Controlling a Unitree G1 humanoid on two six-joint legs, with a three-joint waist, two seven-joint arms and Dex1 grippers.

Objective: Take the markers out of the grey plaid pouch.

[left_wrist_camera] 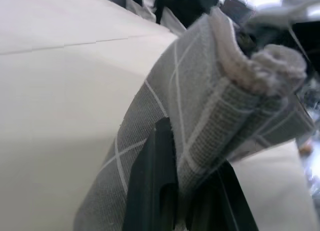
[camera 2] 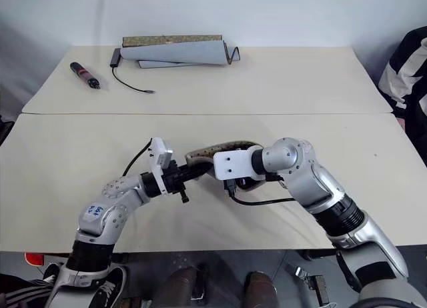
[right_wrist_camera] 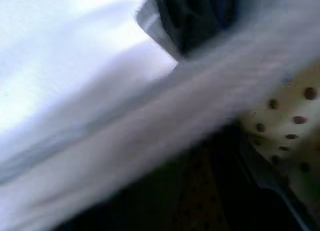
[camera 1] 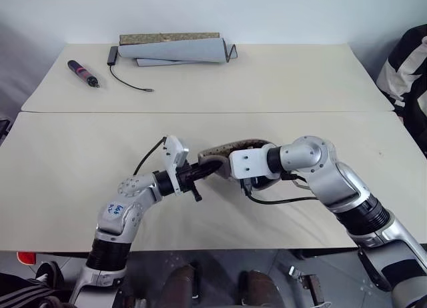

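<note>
Near the front edge of the pale cream bench (camera 1: pixel 67 188), between the two arms, the flat grey plaid fabric pouch (left_wrist_camera: pixel 200 121) with thin white grid lines is held up off the surface, its brownish speckled lining (camera 1: pixel 230 148) arching open toward the right arm. The left end effector (camera 1: pixel 200 176) is clenched on one end of the pouch; the left wrist view shows its black fingers (left_wrist_camera: pixel 150 181) pinching a folded edge of the cloth. The right end effector (camera 1: pixel 248 181) sits at the pouch mouth, and its wrist view looks along the rim onto the spotted lining, and its fingers are partly open, but I cannot tell whether they are closing. No markers can be made out, so they are presumably inside the pouch. The pouch looks soft and light: it sags and folds under a single pinch, so it will give no resistance to pull against and needs the left grip kept firm near the zip edge while the mouth is held open. The markers are likely slim, rigid and smooth, best taken across the barrel near an exposed end. Far back on the bench lie a rolled plain grey mat (camera 1: pixel 177 50) and a thick black-and-red pen-like tool (camera 1: pixel 83 73), well apart from the work.
</note>
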